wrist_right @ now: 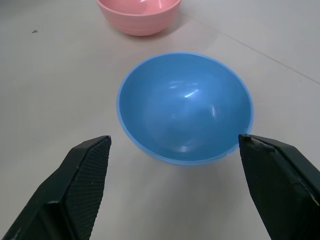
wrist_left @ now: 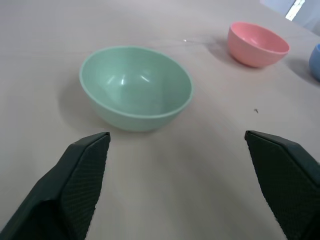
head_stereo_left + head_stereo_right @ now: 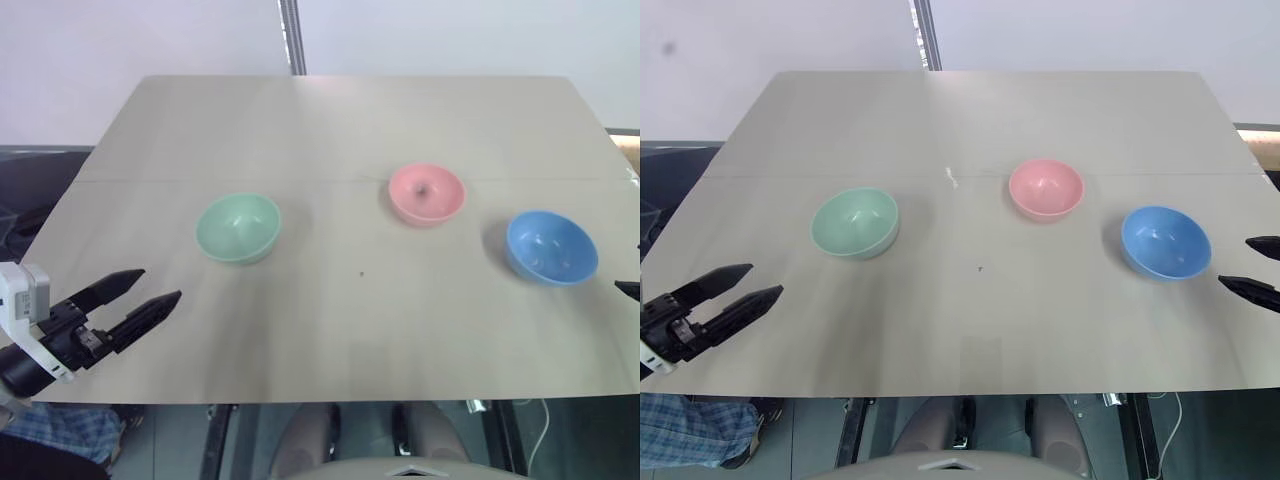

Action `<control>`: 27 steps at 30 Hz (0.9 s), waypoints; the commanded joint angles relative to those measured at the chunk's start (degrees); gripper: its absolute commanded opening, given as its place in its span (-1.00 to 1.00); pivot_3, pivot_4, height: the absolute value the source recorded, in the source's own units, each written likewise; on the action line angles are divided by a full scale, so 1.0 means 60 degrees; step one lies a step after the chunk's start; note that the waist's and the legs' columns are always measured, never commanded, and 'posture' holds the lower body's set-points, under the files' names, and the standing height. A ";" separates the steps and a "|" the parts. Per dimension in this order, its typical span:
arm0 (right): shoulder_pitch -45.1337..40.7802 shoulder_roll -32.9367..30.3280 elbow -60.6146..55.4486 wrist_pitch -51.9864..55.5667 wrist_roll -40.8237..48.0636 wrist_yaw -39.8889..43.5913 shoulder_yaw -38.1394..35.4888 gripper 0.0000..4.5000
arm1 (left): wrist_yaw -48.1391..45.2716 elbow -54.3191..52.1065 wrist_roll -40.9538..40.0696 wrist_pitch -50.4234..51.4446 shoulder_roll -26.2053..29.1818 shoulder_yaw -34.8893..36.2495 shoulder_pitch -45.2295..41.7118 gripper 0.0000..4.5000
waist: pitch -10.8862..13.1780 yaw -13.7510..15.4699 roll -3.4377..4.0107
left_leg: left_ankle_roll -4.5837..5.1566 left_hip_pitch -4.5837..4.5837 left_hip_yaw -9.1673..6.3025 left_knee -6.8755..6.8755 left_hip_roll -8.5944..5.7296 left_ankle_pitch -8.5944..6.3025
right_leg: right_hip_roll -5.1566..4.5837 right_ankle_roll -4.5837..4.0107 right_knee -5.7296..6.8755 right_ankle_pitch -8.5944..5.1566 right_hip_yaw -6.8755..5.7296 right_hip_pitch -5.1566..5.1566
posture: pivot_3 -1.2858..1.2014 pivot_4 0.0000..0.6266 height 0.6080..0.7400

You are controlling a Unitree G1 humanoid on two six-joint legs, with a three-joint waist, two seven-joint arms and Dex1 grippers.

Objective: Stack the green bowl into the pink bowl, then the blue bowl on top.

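Mint-green round plastic bowl (image 3: 238,228) left of salmon-pink round plastic bowl (image 3: 427,193), sky-blue round plastic bowl (image 3: 551,247) rightmost on pale surface (image 3: 330,120), unstacked; left gripper (image 3: 148,296) and right gripper (image 3: 1252,267) jaws apart, best closed squarely across green rim.

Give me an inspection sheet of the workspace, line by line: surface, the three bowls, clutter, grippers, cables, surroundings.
Surface: pale wood-look table, a seam line running across it.
Green bowl: upright, empty, on the robot's left, standing alone.
Pink bowl: upright, empty, farther back, between the other two, nothing stacked in it.
Blue bowl: upright, empty, on the robot's right.
Clutter: a tiny dark speck and a small white scrap on the table.
Left gripper: open, aimed at the green bowl, short of it.
Right gripper: open, aimed at the blue bowl, holding nothing.
Cables: a white cable below the table's near edge.
Surroundings: white wall, a grey vertical post behind the table.
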 commanded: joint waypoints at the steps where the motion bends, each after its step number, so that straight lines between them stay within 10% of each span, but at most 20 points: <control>1: -0.0009 -0.0273 -0.0672 0.0288 -0.0049 -0.0155 -0.0053 1.00 | -0.0142 -0.0262 0.0178 -0.0257 0.0114 0.0144 0.0066 0.99 | 0.0000 -0.0001 0.0001 | -0.0001 0.0000 0.0001 0.0000 0.0000 0.0001 | 0.0000 0.0000 0.0000 0.0000 0.0001 -0.0002 | 0.03 -0.52 1.00; 15: -0.4217 0.1043 -0.3586 0.1984 -0.0590 -0.2747 0.5086 1.00 | -0.0386 -0.0816 -0.0344 -0.0319 -0.0045 0.0183 0.0015 0.99 | -0.0002 -0.0028 0.0000 | -0.0006 -0.0005 0.0001 0.0009 -0.0001 0.0003 | 0.0001 0.0000 0.0022 0.0000 0.0004 -0.0019 | 0.03 -0.52 1.00; 27: -0.8700 0.3607 -0.0599 0.1928 -0.4243 -0.3432 0.9993 1.00 | -0.1160 -0.1363 -0.1314 -0.0270 0.0368 0.0384 -0.0431 0.99 | -0.0003 -0.0020 -0.0011 | -0.0010 -0.0038 -0.0009 0.0016 -0.0010 0.0005 | -0.0004 -0.0002 0.0021 0.0000 -0.0008 -0.0052 | 0.03 -0.52 1.00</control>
